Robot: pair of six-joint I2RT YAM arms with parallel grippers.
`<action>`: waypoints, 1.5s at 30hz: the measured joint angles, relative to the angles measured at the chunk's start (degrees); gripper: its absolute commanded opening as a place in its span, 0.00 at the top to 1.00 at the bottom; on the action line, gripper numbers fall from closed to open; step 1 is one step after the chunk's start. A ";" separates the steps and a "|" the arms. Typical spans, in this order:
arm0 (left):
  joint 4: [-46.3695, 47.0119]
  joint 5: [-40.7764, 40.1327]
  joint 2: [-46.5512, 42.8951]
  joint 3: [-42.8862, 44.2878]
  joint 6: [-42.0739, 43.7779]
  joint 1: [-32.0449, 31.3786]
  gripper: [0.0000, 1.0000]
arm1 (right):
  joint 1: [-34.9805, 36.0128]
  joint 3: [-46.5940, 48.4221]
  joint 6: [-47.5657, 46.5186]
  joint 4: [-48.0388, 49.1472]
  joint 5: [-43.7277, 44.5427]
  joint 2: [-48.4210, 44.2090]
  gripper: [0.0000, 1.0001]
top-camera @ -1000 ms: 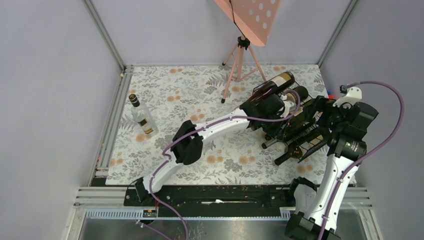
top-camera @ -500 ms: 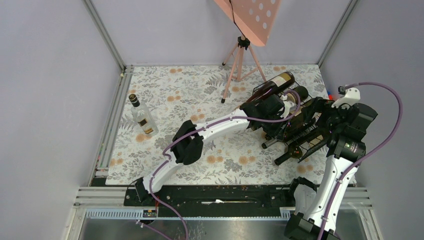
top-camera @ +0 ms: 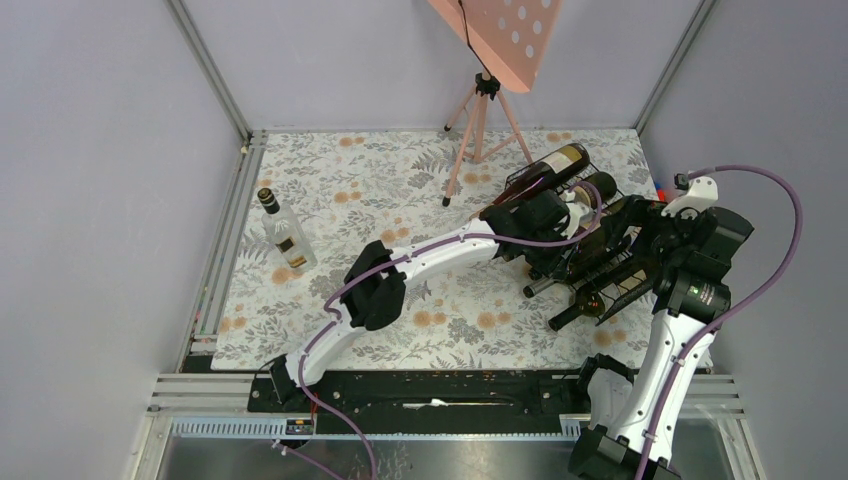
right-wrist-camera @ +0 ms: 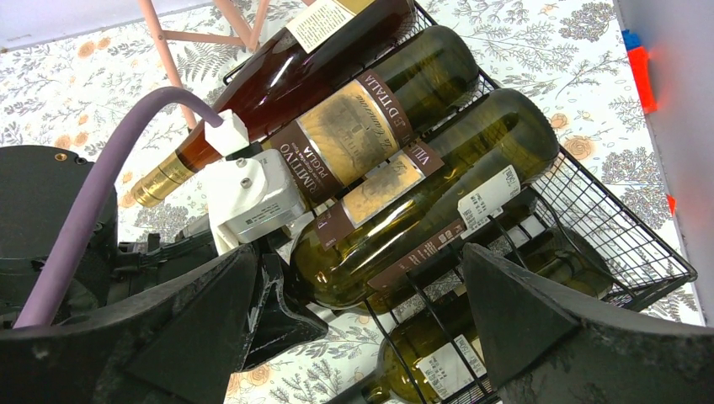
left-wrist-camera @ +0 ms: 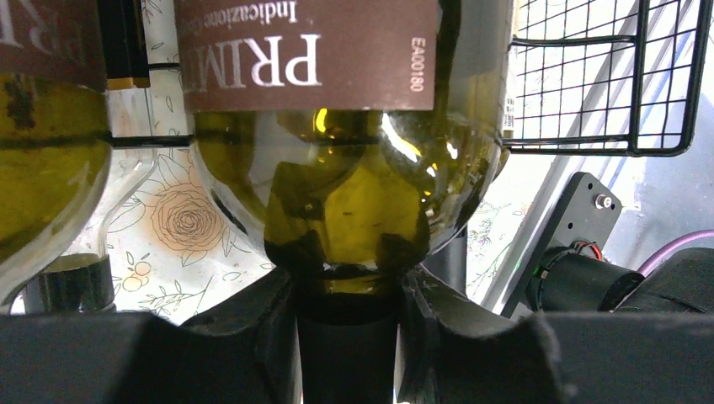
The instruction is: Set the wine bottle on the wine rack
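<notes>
My left gripper (top-camera: 540, 215) is shut on the neck of a green wine bottle (left-wrist-camera: 337, 168) with a brown label reading "PRIM". Its fingers (left-wrist-camera: 261, 332) clamp the dark neck from both sides. The bottle (top-camera: 597, 190) lies in the upper row of the black wire wine rack (top-camera: 612, 262), beside other bottles. The rack's mesh (left-wrist-camera: 589, 76) shows behind it. My right gripper (top-camera: 628, 218) is open and empty at the rack's right side. In the right wrist view its wide-spread jaws (right-wrist-camera: 370, 337) frame the rack (right-wrist-camera: 615, 227) and several bottles in it.
A clear spirit bottle (top-camera: 283, 232) stands on the floral mat at the left. A pink tripod stand (top-camera: 480, 110) stands at the back, close to the rack's far end. The enclosure wall with a red and blue object (right-wrist-camera: 640, 59) is close on the right.
Almost nothing differs. The right arm has shifted very slightly by the rack; the left gripper keeps its hold on the bottle neck.
</notes>
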 measured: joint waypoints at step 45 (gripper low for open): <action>-4.92 -17.53 -45.83 -23.39 20.87 18.58 0.12 | 0.00 -0.42 0.04 0.13 -2.64 1.73 0.00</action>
